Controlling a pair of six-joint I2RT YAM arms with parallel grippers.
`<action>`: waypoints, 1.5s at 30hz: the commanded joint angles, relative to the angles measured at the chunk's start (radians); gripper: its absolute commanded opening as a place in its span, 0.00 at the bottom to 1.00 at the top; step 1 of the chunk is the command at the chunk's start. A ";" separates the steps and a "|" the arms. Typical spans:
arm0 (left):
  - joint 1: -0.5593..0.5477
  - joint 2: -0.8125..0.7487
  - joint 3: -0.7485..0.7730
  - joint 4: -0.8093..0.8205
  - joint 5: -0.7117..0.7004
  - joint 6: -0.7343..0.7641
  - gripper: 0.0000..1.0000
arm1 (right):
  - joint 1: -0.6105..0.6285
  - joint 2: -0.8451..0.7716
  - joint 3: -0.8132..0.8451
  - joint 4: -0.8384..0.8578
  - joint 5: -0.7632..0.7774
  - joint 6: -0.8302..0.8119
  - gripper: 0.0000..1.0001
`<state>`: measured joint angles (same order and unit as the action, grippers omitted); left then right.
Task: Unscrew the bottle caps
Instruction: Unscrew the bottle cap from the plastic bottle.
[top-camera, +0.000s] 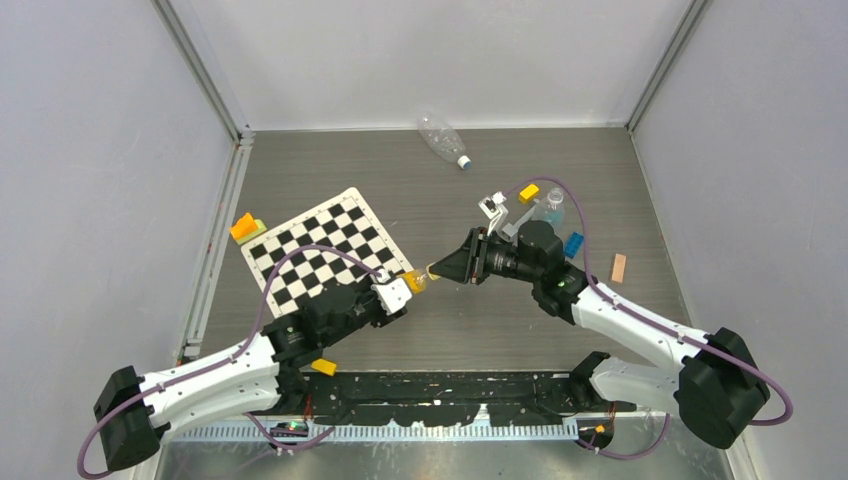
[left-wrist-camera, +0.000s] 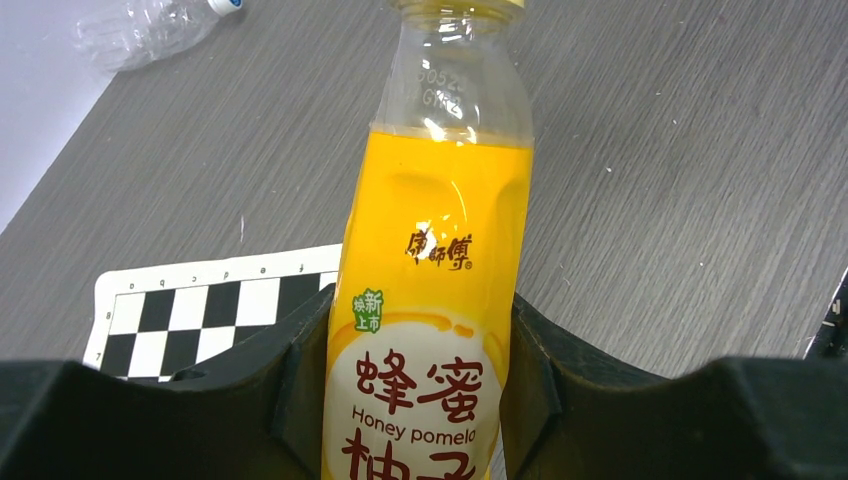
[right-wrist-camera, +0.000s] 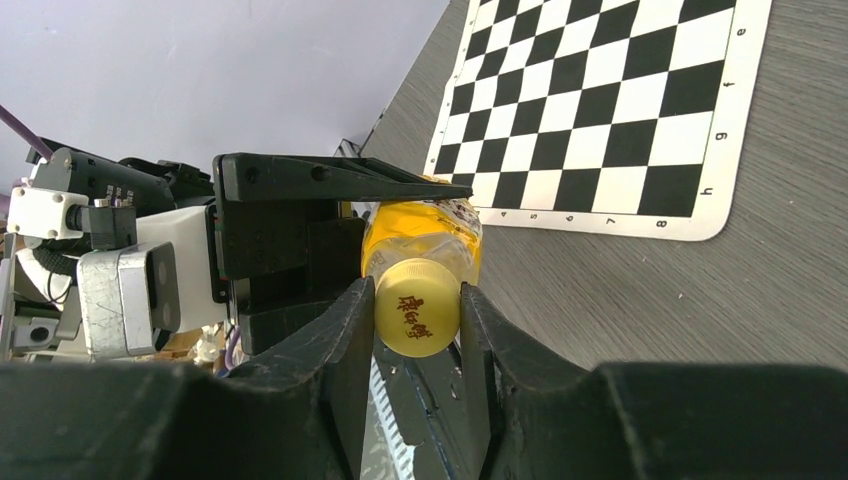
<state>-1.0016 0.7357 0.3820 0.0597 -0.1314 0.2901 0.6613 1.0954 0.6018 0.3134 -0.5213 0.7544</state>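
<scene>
Left claw (top-camera: 403, 291) clamped on the yellow bottle (top-camera: 416, 282), both fingers (left-wrist-camera: 290, 400) pressed against the label low on the body; the body dents slightly between them. The bottle is lifted off the table (top-camera: 450, 330) and lies roughly level, over the table's middle, just off the right corner of the checkerboard mat (top-camera: 320, 250), neck pointing at my right arm. Right claw (top-camera: 441, 270) is closed on the yellow cap (right-wrist-camera: 415, 320), one finger (right-wrist-camera: 345, 340) flat on each side of it, the cap's printed top facing the wrist camera. The cap sits on the neck; can't tell whether it's loose. A clear crinkled bottle (top-camera: 440, 135) lies on its side near the far edge, middle, pale cap (top-camera: 463, 162) on and pointing toward the near edge. Something clear with a pale top (top-camera: 553, 207) stands behind my right wrist, towards the right edge; too small to call. A yellow block (top-camera: 529, 193) and a blue block (top-camera: 573, 244) are beside it.
</scene>
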 joint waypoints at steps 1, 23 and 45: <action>-0.003 -0.011 0.022 0.043 -0.007 -0.050 0.00 | -0.005 0.010 -0.006 0.072 -0.070 -0.044 0.10; 0.232 0.012 0.144 -0.088 0.667 -0.236 0.00 | -0.005 -0.076 -0.130 0.141 -0.433 -0.959 0.05; 0.212 -0.005 0.042 0.028 0.228 -0.131 0.00 | -0.003 -0.163 -0.057 0.086 0.269 0.088 0.56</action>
<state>-0.7757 0.7563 0.4290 0.0116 0.1886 0.1261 0.6582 0.9421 0.4480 0.5743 -0.3443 0.7254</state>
